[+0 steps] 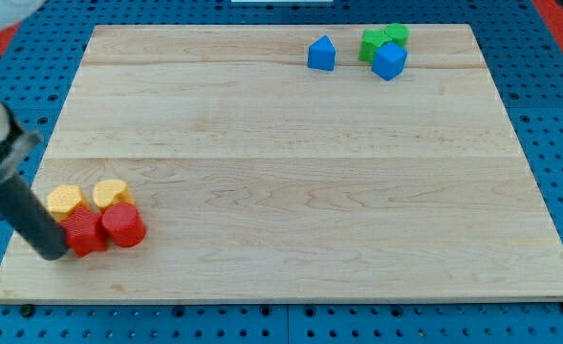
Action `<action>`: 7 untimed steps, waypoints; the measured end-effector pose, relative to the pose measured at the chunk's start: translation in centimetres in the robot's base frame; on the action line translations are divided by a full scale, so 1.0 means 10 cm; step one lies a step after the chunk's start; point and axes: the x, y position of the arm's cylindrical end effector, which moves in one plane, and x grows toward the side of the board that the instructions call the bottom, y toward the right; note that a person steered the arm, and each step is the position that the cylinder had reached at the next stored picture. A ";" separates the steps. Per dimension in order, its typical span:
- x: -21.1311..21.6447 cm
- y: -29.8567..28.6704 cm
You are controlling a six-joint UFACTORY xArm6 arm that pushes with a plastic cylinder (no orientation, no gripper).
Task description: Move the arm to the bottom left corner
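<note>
No jaws here, only my tip (52, 254), apparently touching the red block (83, 232) to its right, near the worktop's (291, 182) bottom-left corner.

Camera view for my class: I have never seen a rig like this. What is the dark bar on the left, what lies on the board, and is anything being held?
There is one picture, from one camera looking down at a wooden board on a blue pegboard. The dark bar is a robot arm's rod. It has no gripper, so nothing is held; it only pushes. My tip sits near the bottom left corner, against a red block. Beside that is a red cylinder, with two yellow blocks just above. At the top right are a blue block, another blue block and green blocks.
</note>
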 end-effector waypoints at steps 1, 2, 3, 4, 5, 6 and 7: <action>-0.06 0.50; -0.16 0.97; -0.07 1.09; 0.49 0.94; 0.49 0.86; 0.49 0.86; 0.49 0.78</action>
